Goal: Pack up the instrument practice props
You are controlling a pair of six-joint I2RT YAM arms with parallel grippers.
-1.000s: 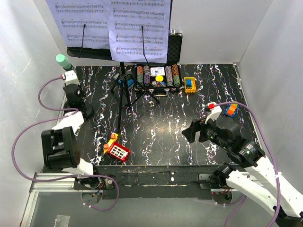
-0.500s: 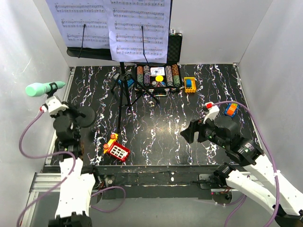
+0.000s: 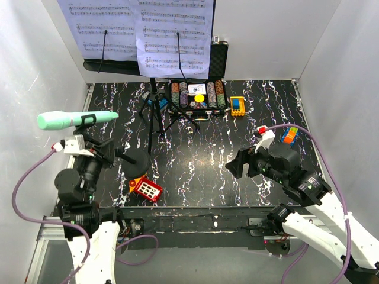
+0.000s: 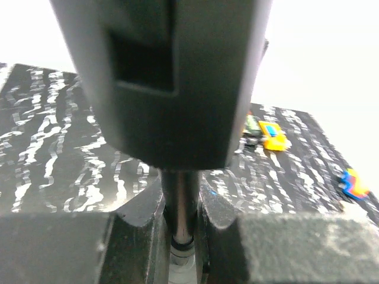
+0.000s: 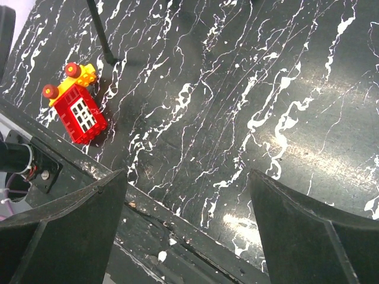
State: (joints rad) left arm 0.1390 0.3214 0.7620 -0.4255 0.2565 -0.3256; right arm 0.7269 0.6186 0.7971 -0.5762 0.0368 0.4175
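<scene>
The black, white-veined tabletop (image 3: 225, 160) carries a tripod music stand (image 3: 155, 112) near the back, an open poker-chip case (image 3: 198, 97) beside it, a yellow-and-blue block (image 3: 237, 105), a multicoloured cube (image 3: 289, 136) at right, and a red-and-yellow toy (image 3: 145, 187) near the front edge.

The top edge of the overhead view cuts off the sheet-music pages (image 3: 172, 35), and they hide most of the desk of the music stand (image 3: 151, 124) behind them. In the left wrist view a blurred dark block (image 4: 172, 77), too close to identify, covers the upper end of the mic stand (image 4: 178, 192) between the fingers of the left gripper (image 4: 179, 207). In the right wrist view the bottom edge crops the right gripper (image 5: 188, 177), and the top edge crops one leg of the music stand.
</scene>
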